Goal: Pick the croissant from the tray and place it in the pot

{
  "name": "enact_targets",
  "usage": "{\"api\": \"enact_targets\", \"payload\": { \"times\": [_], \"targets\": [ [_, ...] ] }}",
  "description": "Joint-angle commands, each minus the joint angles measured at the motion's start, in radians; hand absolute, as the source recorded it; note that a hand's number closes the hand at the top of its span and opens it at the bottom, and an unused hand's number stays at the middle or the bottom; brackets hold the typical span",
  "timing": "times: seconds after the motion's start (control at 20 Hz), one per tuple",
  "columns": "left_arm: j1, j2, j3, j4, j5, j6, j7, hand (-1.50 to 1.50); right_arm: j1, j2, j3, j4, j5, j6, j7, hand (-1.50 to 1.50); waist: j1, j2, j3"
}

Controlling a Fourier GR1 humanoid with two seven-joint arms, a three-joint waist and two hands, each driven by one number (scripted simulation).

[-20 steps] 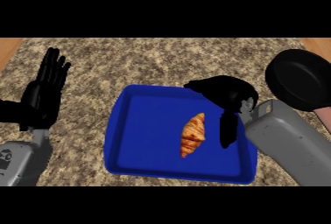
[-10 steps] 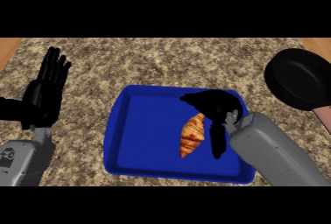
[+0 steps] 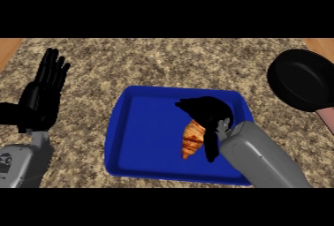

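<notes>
writing: none readable on any thing in view
landmark: the blue tray [image 3: 146,145] lies on the speckled bench [image 3: 163,62], in the middle of the view
croissant: the croissant [image 3: 191,139] lies inside the tray, right of the tray's middle, long axis running up and down the view; its upper end is hidden under the right hand
right hand: the right hand [image 3: 207,112] is over the tray's right half, on top of the croissant's upper end, fingers curled downward; its thumb runs down along the croissant's right side; whether the fingers actually clasp the pastry cannot be told
right forearm: grey, comes in from the lower right and crosses the tray's right rim
left hand: the left hand [image 3: 44,95] rests left of the tray, well apart from it, fingers straight and pointing up, open
pot: the black pot [image 3: 303,84] sits right of the tray, beyond its upper right corner, partly cut off by the view's edge
</notes>
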Motion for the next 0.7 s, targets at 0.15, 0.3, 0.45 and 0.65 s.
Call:
{"api": "enact_targets", "payload": {
  "times": [0.15, 0.3, 0.45, 0.65],
  "targets": [
    [-0.026, 0.006, 0.061, 0.044, -0.006, -0.045, 0.000, 0.00, 0.030, 0.044, 0.016, 0.038, 0.148, -0.004, 0.002, -1.50, -0.003, 0.000, 0.000],
    [0.008, -0.040, 0.045, 0.030, -0.029, -0.044, -0.037, 0.00, 0.031, 0.080, -0.015, 0.124, 0.191, -0.031, -0.043, -1.50, -0.001, 0.001, 0.000],
    [-0.070, -0.038, 0.049, 0.041, -0.050, -0.028, 0.044, 0.00, 0.095, 0.056, 0.005, 0.118, 0.248, -0.079, -0.125, -1.50, -0.004, 0.000, 0.000],
    [0.011, -0.079, 0.047, 0.049, -0.073, -0.041, -0.046, 0.00, 0.102, 0.104, -0.020, 0.152, 0.285, -0.109, -0.148, -1.50, -0.003, 0.000, 0.000]
  ]
}}
